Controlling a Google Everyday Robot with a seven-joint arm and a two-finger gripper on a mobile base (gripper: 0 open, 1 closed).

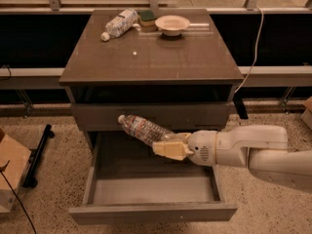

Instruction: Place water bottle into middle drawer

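The water bottle point(141, 128), clear and crinkled with a white label with reddish print, lies tilted in the air, its cap end pointing up left. My gripper point(168, 146) is shut on its lower end, the tan fingers point(170, 151) wrapped around it. The white arm comes in from the right. The bottle hangs above the pulled-out middle drawer point(151, 211), a wide, shallow grey drawer whose inside shows nothing lying in it. The bottle is just in front of the taller grey drawer front above.
On the brown cabinet top point(161, 57) lie a second clear bottle with a white cap point(117, 23), a green sponge point(147, 16) and a white bowl point(171, 24). A cardboard box point(10, 172) stands on the floor at the left.
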